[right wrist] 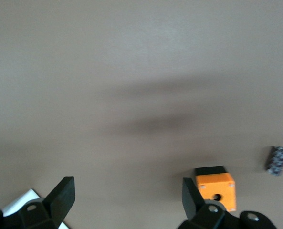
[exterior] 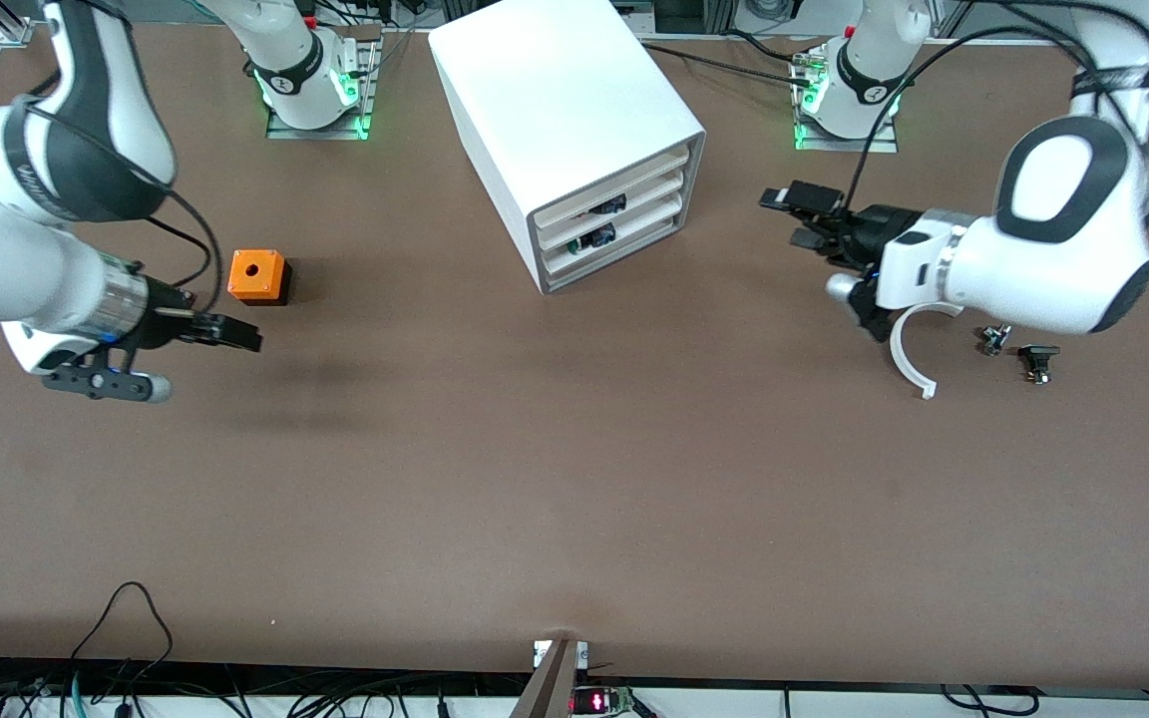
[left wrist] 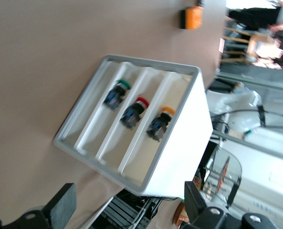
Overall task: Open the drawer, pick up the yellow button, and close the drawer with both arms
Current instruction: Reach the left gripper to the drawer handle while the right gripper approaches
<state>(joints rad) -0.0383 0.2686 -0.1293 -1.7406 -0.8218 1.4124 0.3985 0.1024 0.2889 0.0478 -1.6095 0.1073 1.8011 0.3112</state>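
The white cabinet [exterior: 565, 95] stands at the table's middle, near the arm bases, all three drawers pushed in. The uppermost drawer [exterior: 624, 176] also shows in the left wrist view [left wrist: 140, 155], with the orange-capped button [left wrist: 161, 121] inside. The two lower drawers hold a red-capped [left wrist: 134, 110] and a green-capped part [left wrist: 116, 93]. My left gripper [exterior: 786, 217] hovers open and empty in front of the cabinet, toward the left arm's end; its jaws [left wrist: 127, 210] face the drawer fronts. My right gripper [exterior: 245, 337] is open and empty [right wrist: 127, 200] beside the orange cube [exterior: 257, 276].
The orange cube with a hole also shows in the right wrist view [right wrist: 216, 190]. A white curved part [exterior: 909, 354] and two small black parts [exterior: 993, 339] [exterior: 1038, 361] lie on the table under the left arm. Cables hang along the table's front edge.
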